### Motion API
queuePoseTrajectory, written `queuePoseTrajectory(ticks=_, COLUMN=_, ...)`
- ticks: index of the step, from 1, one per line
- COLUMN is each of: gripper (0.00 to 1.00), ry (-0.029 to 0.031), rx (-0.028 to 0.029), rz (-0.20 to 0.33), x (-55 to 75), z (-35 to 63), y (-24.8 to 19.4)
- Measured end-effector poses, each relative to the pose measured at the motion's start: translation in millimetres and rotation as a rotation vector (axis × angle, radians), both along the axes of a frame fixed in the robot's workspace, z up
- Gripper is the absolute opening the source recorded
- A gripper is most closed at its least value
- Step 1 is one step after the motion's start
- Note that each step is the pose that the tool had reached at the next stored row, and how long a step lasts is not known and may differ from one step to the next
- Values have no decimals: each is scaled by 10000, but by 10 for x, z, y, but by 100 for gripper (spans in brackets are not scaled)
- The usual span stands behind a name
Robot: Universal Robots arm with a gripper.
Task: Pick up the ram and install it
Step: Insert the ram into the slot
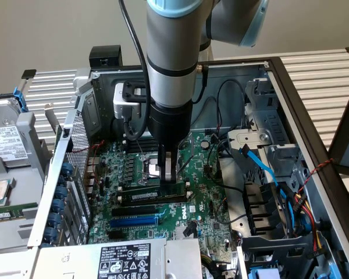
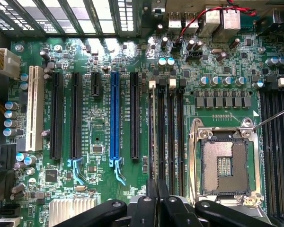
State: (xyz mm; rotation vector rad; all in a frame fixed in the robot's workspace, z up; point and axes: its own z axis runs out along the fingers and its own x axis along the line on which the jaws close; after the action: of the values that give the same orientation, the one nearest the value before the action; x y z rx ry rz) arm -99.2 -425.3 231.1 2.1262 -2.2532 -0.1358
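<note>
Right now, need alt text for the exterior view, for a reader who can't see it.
A robot arm reaches down into an open computer case, its end effector shut on the top edge of the ram, which stands on edge along a black slot of the green motherboard. A blue slot lies alongside, nearer the camera.

Soft, even light fills the exterior view, and the arm throws a faint shadow on the motherboard. In the wrist view strong white light glares through the case grille.
</note>
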Motion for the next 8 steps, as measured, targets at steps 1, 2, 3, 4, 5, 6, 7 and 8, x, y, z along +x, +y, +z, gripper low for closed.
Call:
queuePoseTrajectory(ticks=1, gripper=12, ry=-2, rx=6, rz=-1, x=-1, z=-3, y=1)
queuePoseTrajectory(ticks=2, gripper=12, ry=0, rx=3, rz=-1, x=-1, z=-3, y=1)
queuePoseTrajectory(ticks=3, gripper=12, ry=0, rx=2, rz=-1, x=-1, z=-4, y=1)
queuePoseTrajectory(ticks=4, gripper=12, ry=0, rx=2, rz=0, x=-1, z=-4, y=1)
queuePoseTrajectory(ticks=5, gripper=12, ry=1, rx=1, rz=-1, x=-1, z=-3, y=0)
queuePoseTrajectory(ticks=6, gripper=12, ry=0, rx=1, rz=-1, x=-1, z=-3, y=0)
queuePoseTrajectory(ticks=7, gripper=12, ry=0, rx=1, rz=-1, x=-1, z=-3, y=0)
queuePoseTrajectory(ticks=8, gripper=12, ry=0, rx=1, rz=0, x=-1, z=-3, y=0)
